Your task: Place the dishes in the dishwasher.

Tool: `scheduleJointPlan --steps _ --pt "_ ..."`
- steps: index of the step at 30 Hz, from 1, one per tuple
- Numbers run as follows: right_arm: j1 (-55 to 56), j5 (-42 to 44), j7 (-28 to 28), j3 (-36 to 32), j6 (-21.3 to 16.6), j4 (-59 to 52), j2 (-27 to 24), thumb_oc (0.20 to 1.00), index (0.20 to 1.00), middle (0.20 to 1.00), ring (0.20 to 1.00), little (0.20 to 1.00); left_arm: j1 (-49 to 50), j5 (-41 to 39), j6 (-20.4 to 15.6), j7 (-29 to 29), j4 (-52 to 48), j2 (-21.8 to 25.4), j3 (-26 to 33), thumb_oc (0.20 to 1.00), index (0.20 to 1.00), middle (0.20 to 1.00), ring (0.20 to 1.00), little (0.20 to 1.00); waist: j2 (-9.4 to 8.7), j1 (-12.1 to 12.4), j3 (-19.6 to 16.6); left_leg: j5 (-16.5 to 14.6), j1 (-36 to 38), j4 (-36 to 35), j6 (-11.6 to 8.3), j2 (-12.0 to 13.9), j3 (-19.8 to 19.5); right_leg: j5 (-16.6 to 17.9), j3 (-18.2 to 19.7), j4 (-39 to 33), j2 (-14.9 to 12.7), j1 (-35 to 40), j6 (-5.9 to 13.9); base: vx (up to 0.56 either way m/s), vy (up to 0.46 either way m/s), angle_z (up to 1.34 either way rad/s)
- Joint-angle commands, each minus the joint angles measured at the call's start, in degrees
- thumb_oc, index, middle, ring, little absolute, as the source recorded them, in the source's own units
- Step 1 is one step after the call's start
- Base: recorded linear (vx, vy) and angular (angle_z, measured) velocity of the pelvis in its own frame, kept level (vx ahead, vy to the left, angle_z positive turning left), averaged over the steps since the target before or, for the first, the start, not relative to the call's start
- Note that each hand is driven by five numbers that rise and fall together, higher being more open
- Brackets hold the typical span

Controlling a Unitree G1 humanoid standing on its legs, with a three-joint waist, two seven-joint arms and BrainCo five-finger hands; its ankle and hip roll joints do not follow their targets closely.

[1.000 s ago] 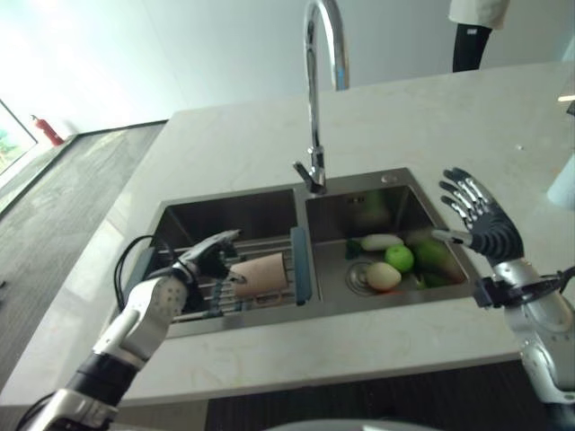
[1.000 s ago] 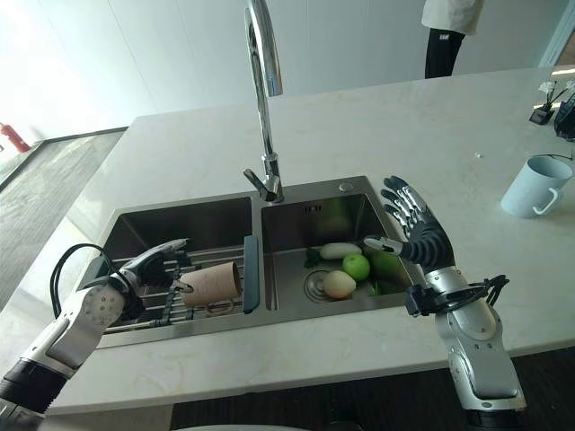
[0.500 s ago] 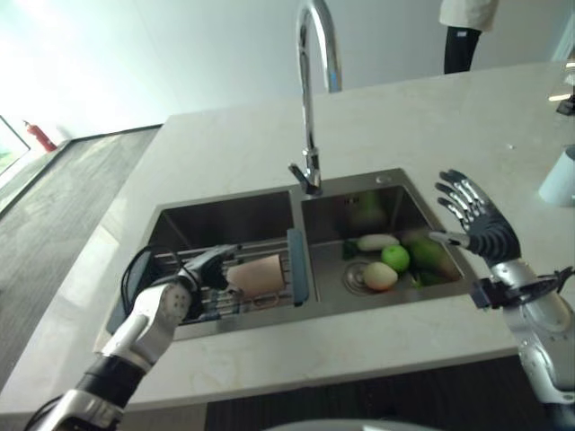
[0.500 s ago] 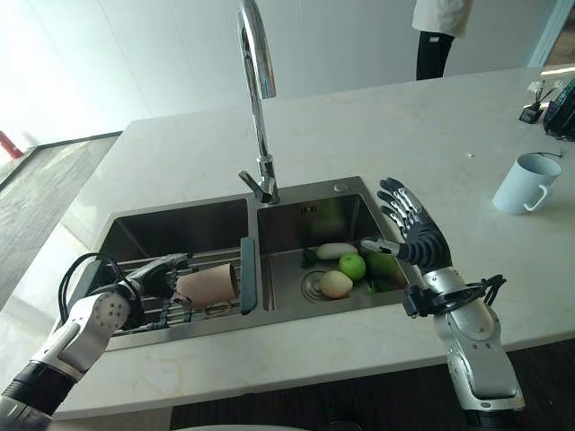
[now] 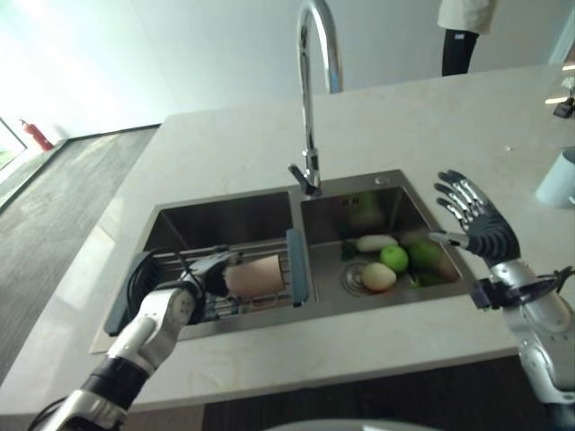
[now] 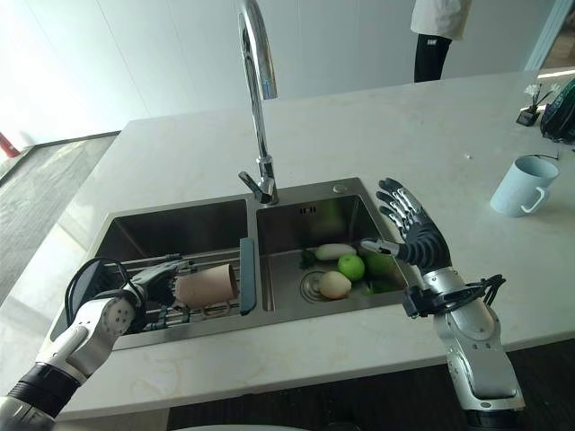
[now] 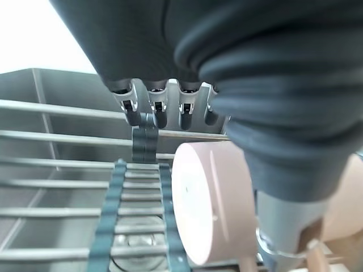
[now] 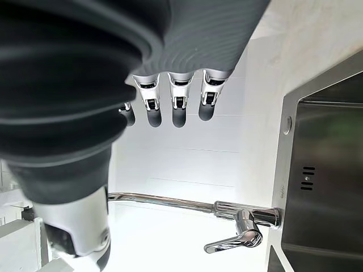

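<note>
The left hand (image 6: 154, 280) lies low in the left basin of the sink (image 6: 296, 203), on the wire rack (image 6: 193, 312) that spans that basin. Its fingers (image 7: 153, 116) reach over the rack bars, straight and relaxed, not curled round anything. In the left wrist view the thumb stands just beside the flat base of the cup (image 7: 207, 207).

The cup (image 6: 208, 285) is pink-beige and lies on its side on the rack, between the left hand and the blue-grey end piece of the rack (image 6: 246, 274). Its base faces the left hand. Contact between hand and cup cannot be confirmed. The cup is in the sink, not in a dishwasher.

The right hand (image 6: 415, 237) is raised over the right edge of the right basin. Its fingers (image 8: 177, 107) are spread apart and straight, and it holds nothing.

The right basin holds a green apple (image 6: 351, 266), a pale round fruit (image 6: 335, 285) near the drain, a white oblong vegetable (image 6: 334, 251) and further green produce (image 6: 383, 264) on the right side.

The tap (image 6: 256, 99) rises from the far edge of the sink, between the two basins.

On the counter (image 6: 377, 126), well to the right of the sink, stands a light blue mug (image 6: 520, 185) with its handle on the near right.

At the far edge of the counter stands a person (image 6: 439, 36) in dark trousers and a white top.
</note>
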Motion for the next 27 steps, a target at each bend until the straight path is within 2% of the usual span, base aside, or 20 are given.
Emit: scheduleJointPlan --steps 1,16,27 --pt "-5.3 0.8 -0.3 -1.3 -2.1 -1.9 -0.9 1.000 1.000 1.000 1.000 1.000 -6.1 3.3 -0.9 2.3 1.1 2.0 2.0 1.000 1.000 1.000 1.000 1.000 -0.33 -0.3 1.2 -1.4 1.3 0.6 -0.69 2.6 0.2 -1.7 0.2 0.8 0.1 1.1 1.97 0.00 0.000 0.00" --pt "-5.6 0.6 0.0 -1.2 -1.7 -2.3 -0.6 1.000 1.000 1.000 1.000 1.000 -6.7 4.6 -0.4 2.7 2.5 0.7 0.4 1.000 1.000 1.000 1.000 1.000 -0.36 -0.8 1.0 -1.6 1.5 0.6 -0.70 2.8 0.5 -1.8 0.7 0.8 0.1 1.0 2.04 0.00 0.000 0.00" --pt "-5.5 0.5 0.2 -1.4 -1.0 -2.9 -0.3 1.000 1.000 1.000 1.000 1.000 -7.0 5.5 1.0 0.4 2.7 0.0 -0.9 1.000 1.000 1.000 1.000 1.000 -0.39 -1.3 0.9 -1.7 1.8 0.6 -0.59 2.8 0.7 -1.8 1.4 0.7 0.4 1.0 1.99 0.00 0.000 0.00"
